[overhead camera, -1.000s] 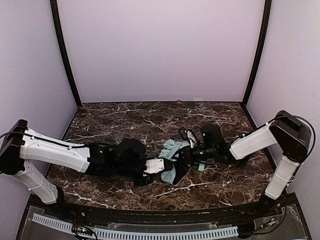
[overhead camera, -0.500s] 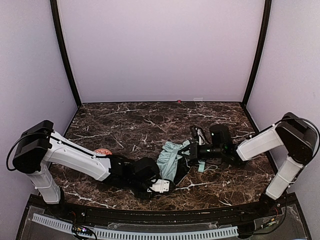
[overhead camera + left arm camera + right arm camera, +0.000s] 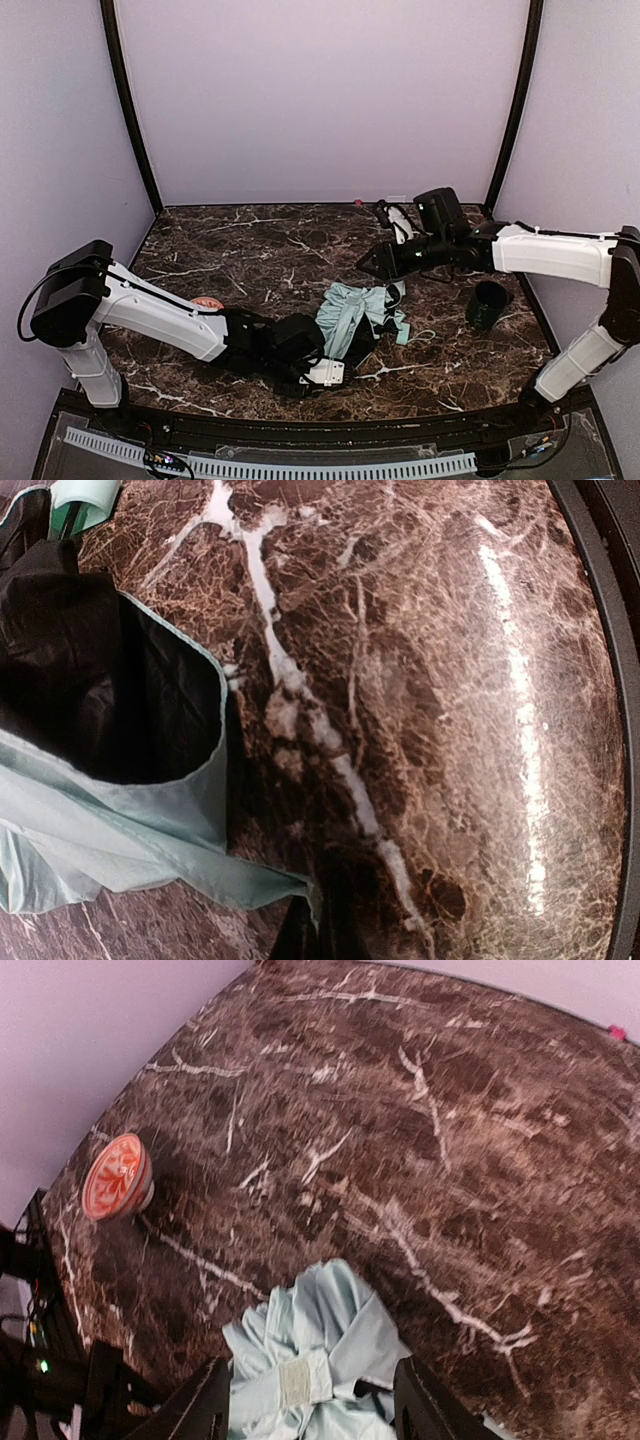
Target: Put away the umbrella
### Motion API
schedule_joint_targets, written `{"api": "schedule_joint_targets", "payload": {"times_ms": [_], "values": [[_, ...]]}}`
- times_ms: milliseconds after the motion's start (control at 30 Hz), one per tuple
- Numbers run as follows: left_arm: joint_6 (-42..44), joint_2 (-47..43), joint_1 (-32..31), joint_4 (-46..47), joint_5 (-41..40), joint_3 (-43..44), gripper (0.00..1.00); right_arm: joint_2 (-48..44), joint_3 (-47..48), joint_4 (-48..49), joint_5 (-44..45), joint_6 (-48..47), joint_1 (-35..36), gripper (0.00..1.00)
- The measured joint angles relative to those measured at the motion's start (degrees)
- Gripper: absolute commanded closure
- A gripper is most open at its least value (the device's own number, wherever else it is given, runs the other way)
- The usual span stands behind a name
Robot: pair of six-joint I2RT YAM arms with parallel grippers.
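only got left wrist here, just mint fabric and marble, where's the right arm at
Observer: The right gripper hangs over the table just behind the umbrella, jaws apart and holding nothing.
Operator: anything else out there
Observer: A dark green cup stands to the right of the umbrella, apart from it.
Operator: and on my side
Observer: A small orange-patterned bowl sits on the marble beside the left arm, well clear of the umbrella.
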Motion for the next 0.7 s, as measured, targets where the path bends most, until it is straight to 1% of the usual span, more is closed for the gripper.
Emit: {"api": "schedule_joint_targets", "payload": {"times_ms": [100,167,233,267,333,433,567,633,700], "values": [[0.00,0.00,0.00,-0.02,0.00,0.02,1.00,3.13,10.60,-8.87,4.96,-7.96,0.85,0.22],[0.00,0.00,0.00,-0.07,0.00,0.04,1.00,7.02,17.03,-13.77,7.21,-12.46,2.01,0.17],[0.00,0.00,0.00,-0.11,0.00,0.07,1.00,12.24,22.56,-18.95,8.76,-17.88,3.91,0.15],[0.00,0.00,0.00,-0.11,0.00,0.07,1.00,14.01,23.61,-20.61,9.27,-19.30,4.68,0.13],[0.00,0.00,0.00,-0.20,0.00,0.07,1.00,18.27,24.96,-25.20,9.88,-22.99,6.64,0.01],[0.00,0.00,0.00,-0.33,0.00,0.07,1.00,23.30,25.07,-31.17,10.51,-26.40,8.70,0.00],[0.00,0.00,0.00,-0.37,-0.02,0.07,1.00,26.18,25.07,-33.97,11.04,-29.42,10.91,0.00],[0.00,0.00,0.00,-0.39,-0.09,0.07,1.00,26.84,25.07,-34.05,12.48,-29.97,12.17,0.03],[-0.02,0.00,-0.07,-0.48,-0.39,0.04,1.00,28.15,25.07,-33.70,14.36,-30.01,13.27,0.08]]}}
